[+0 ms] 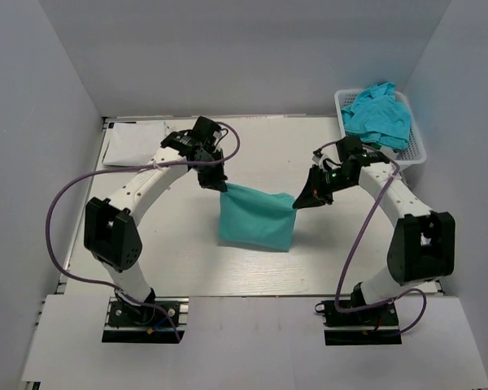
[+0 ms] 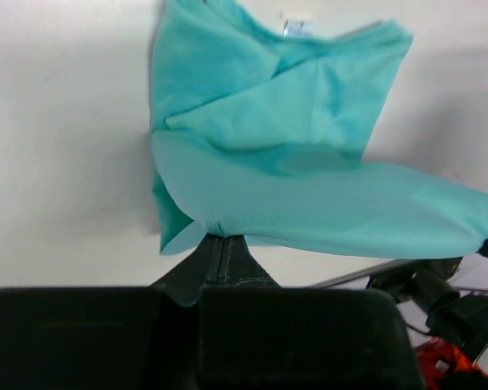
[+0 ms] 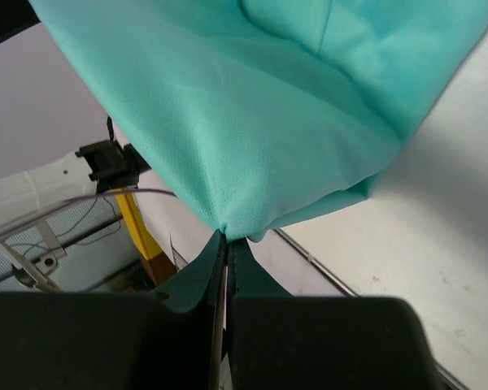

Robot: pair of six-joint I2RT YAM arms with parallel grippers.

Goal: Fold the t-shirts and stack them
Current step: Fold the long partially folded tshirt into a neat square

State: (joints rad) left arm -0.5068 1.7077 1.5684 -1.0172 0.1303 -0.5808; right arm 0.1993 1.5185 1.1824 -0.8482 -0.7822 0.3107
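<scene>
A folded white shirt [image 1: 134, 142] lies at the far left of the table [image 1: 187, 268]. The left gripper [image 1: 215, 184] is clenched on the upper left corner of a teal shirt [image 1: 256, 218]. This shirt is held up between the two arms at mid-table, and its lower part rests on the surface. The right gripper [image 1: 300, 200] is pinched tight on the upper right corner. In the far right corner, a basket [image 1: 416, 150] holds a heap of more teal shirts [image 1: 378, 115].

Teal t-shirt [image 2: 293, 203] edge in left hand [image 2: 222, 246]
</scene>
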